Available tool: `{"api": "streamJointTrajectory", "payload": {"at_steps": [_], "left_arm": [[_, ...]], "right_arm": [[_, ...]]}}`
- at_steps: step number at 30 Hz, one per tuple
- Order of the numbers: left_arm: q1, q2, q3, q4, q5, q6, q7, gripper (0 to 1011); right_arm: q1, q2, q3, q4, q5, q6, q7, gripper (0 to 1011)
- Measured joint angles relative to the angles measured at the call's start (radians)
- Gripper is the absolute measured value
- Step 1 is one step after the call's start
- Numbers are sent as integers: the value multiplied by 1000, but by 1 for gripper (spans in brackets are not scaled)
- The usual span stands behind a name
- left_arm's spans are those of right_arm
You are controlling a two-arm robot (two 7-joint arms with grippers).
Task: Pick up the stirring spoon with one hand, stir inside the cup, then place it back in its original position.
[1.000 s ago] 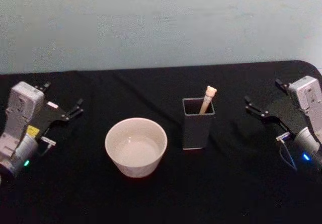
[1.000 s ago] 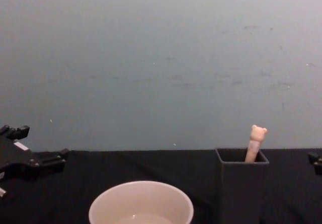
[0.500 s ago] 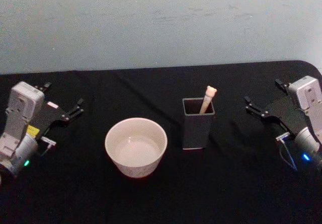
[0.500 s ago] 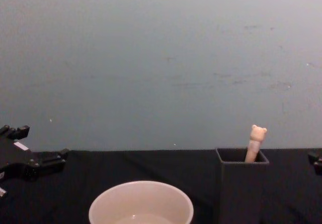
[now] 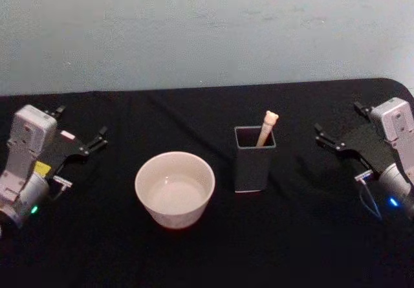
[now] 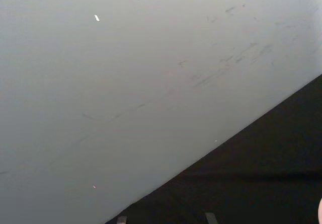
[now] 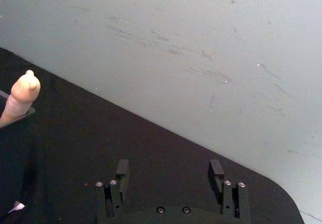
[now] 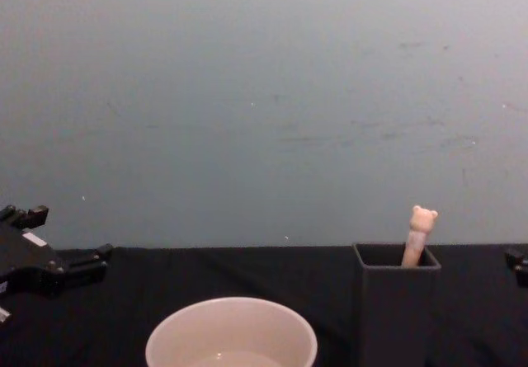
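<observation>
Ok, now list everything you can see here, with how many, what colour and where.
stirring spoon: one, beige handle with a bear head, standing in the holder, leaning to its back right corner
cup: one, cream-white, on the table left of the holder
holder: one, dark grey, square-sided, near the table's middle
table: one, black
wall: pale grey-blue, behind the table
left gripper: one, black, open, at the table's left side
right gripper: one, black, open, at the table's right side

Black left end effector (image 5: pixel 81 121), grey housing (image 5: pixel 27 134)
</observation>
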Motion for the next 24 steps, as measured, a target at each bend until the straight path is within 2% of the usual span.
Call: {"api": "streamJointTrajectory", "payload": {"at_steps": [6, 10, 15, 17, 24], "left_arm": [[0, 0, 0, 0, 0, 0, 0, 1001], [0, 0, 0, 0, 0, 0, 0, 1001], [0, 0, 0, 0, 0, 0, 0, 1002], [0, 0, 0, 0, 0, 0, 0, 1001], [0, 0, 0, 0, 0, 0, 0, 1001]], "right_arm": [[0, 0, 0, 0, 0, 0, 0, 1000], [-6, -4, 14, -4, 5, -4, 23, 1000], [-22, -2, 37, -29, 42, -9, 69, 1000], [-33, 1, 52, -47, 75, -9, 100, 1000], [-73, 13, 108, -111, 235, 6, 250, 1000]]}}
